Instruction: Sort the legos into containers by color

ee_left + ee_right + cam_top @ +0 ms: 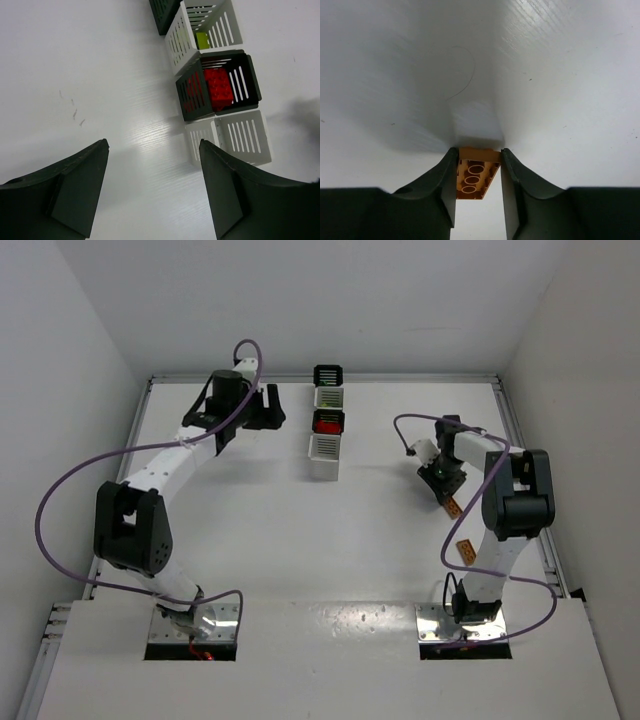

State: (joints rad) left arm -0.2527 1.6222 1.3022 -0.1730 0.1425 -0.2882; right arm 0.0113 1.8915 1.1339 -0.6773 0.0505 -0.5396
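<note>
My right gripper (478,150) is shut on an orange lego plate (474,176), which sits tilted between the fingers with its hollow underside towards the camera. In the top view this gripper (446,492) is at the right, with the plate (452,507) at its tip. A second orange lego (465,551) lies on the table nearer the right arm's base. The containers (327,420) stand in a row at the back middle. A black one holds red legos (218,89) and a white one holds a yellow-green lego (201,40). My left gripper (154,146) is open and empty, just left of the row.
The nearest white container (247,137) shows nothing inside from this angle. A black container (162,14) sits at the far end of the row. Raised table edges (520,430) run along the right and back. Purple cables loop off both arms.
</note>
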